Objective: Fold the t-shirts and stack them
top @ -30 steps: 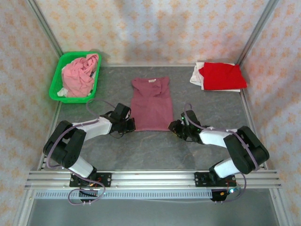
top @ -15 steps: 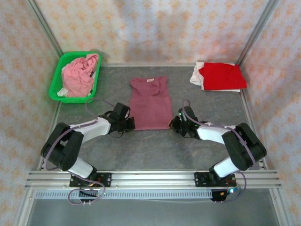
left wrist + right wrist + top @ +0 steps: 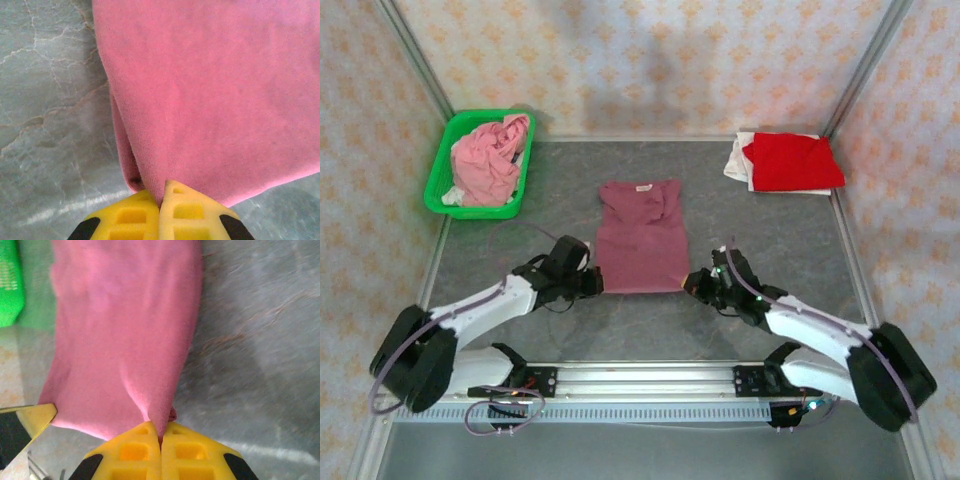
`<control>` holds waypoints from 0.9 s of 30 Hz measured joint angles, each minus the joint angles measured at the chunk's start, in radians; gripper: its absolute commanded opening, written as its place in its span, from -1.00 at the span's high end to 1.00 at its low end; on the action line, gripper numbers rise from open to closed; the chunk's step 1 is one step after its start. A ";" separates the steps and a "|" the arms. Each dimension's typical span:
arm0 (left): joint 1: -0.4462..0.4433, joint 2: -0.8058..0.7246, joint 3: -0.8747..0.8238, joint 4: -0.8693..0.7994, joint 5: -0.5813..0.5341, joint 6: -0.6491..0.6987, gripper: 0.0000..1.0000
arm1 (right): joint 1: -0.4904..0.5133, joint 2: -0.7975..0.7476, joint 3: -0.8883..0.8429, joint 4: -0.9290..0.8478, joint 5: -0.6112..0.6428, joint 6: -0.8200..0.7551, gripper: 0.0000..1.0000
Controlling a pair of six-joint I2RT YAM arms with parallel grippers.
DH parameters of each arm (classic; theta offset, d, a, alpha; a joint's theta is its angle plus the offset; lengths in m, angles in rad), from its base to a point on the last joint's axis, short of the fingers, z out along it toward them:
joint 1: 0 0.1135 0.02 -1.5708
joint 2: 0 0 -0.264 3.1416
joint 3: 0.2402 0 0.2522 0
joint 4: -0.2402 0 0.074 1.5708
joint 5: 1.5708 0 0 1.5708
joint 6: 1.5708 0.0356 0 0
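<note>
My left fingers (image 3: 160, 201) and right fingers (image 3: 161, 439) each pinch a near hem corner of the shirt (image 3: 640, 235), which lies flat on the counter (image 3: 640, 335) beyond them. I'd raise both corners together, hem taut, and fold forward toward the collar.

Enclosure walls: back wall (image 3: 650, 60), left wall (image 3: 360, 180) and right wall (image 3: 920, 170) all carry pale pink paper with a repeating orange floral motif. Silver metal posts stand in the left (image 3: 415, 55) and right (image 3: 865, 65) rear corners. Table top (image 3: 650, 330): grey, marbled with pale veins, faint sheen at the near side. Slotted aluminium rail (image 3: 650, 380) runs along the near edge. Light is soft and even, shadows weak.
</note>
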 measured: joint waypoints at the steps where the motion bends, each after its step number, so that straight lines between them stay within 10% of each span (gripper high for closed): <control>1: -0.006 -0.037 -0.004 -0.016 0.000 -0.001 1.00 | 0.020 -0.038 0.000 -0.018 0.008 0.001 1.00; 11: 0.007 -0.153 0.152 -0.161 -0.004 0.003 1.00 | 0.024 -0.120 0.161 -0.222 0.164 -0.009 1.00; 27: 0.219 0.241 0.507 -0.147 0.038 0.145 1.00 | -0.169 0.313 0.550 -0.225 0.169 -0.193 1.00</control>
